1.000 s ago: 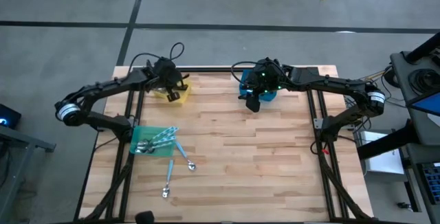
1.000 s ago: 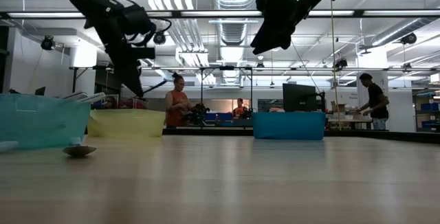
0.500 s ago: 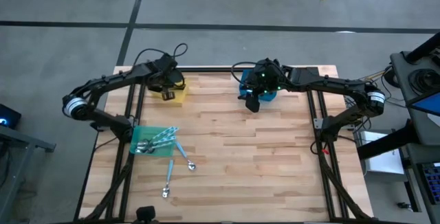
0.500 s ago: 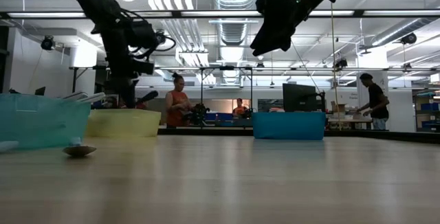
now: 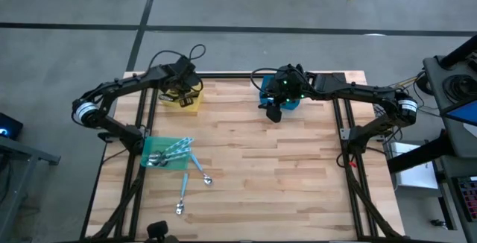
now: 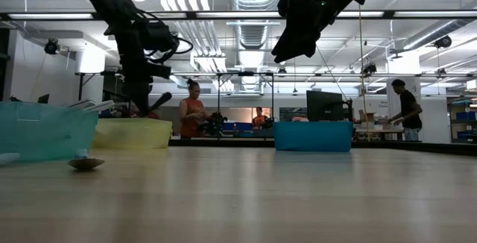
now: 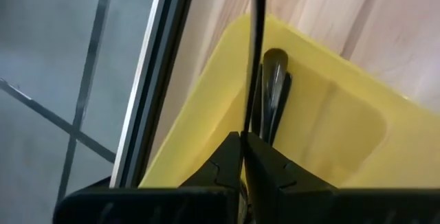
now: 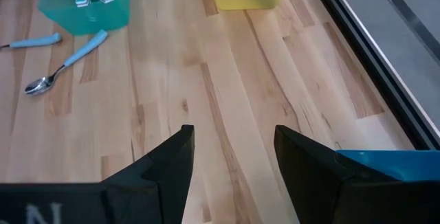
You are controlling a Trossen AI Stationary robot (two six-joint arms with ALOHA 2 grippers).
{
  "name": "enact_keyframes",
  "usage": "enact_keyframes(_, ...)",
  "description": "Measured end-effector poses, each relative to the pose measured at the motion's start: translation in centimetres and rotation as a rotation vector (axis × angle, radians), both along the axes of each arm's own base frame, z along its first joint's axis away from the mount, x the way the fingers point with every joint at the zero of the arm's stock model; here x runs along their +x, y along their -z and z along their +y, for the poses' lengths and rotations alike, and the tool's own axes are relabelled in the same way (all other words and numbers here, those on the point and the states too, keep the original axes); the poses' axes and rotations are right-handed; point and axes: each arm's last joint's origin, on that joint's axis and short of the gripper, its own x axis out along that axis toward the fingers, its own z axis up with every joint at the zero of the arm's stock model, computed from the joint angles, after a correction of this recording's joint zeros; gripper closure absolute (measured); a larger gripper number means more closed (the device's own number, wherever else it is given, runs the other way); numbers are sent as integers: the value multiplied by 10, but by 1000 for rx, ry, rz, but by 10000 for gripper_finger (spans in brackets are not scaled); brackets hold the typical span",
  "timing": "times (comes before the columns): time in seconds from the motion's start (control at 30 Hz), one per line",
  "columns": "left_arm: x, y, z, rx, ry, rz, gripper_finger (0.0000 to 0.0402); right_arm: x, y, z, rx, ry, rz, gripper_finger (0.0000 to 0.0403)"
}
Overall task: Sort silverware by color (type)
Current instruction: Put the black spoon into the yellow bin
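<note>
My left gripper (image 7: 244,136) is shut above the yellow bin (image 5: 191,101) at the table's far left, with a dark utensil (image 7: 272,90) reaching forward from its fingertips out over the bin's wall. My right gripper (image 8: 234,133) hangs open and bare above the table beside the blue bin (image 8: 385,163) at the far right. The green bin (image 5: 165,152) at the left edge holds several blue-handled pieces of silverware. Two spoons (image 5: 200,170) (image 5: 182,195) lie flat on the wood next to it. My left gripper pinches the dark utensil's handle end (image 7: 261,131) between its two fingers, which slant down from above over the yellow bin (image 7: 323,135). The utensil runs on from the fingers, out past the bin's wall.
A thin dark line (image 7: 256,38) runs from the left fingertips across the yellow bin's wall; it is the held utensil. The black table frame (image 7: 161,80) passes close behind that bin. Bare wood (image 5: 268,161) fills the table's middle and near right.
My left gripper has swung a little toward the table's far left corner over the yellow bin and has tipped to a different slant, staying shut. A dark slanted end now shows under it in the low view.
</note>
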Motion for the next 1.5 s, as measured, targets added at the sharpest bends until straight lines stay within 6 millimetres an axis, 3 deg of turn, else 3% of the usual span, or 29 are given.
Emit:
enact_keyframes(0.47,2,-1,-3,-105,13,-85,400,0,0,0,2,1,0,211)
enact_keyframes(0.83,3,-1,-4,-142,19,-128,319,0,0,0,4,3,1,211)
enact_keyframes(1.2,4,2,-2,-127,86,-90,303,0,0,0,6,5,0,211)
enact_keyframes(1.5,6,20,9,-115,192,-17,268,0,1,0,7,4,2,211)
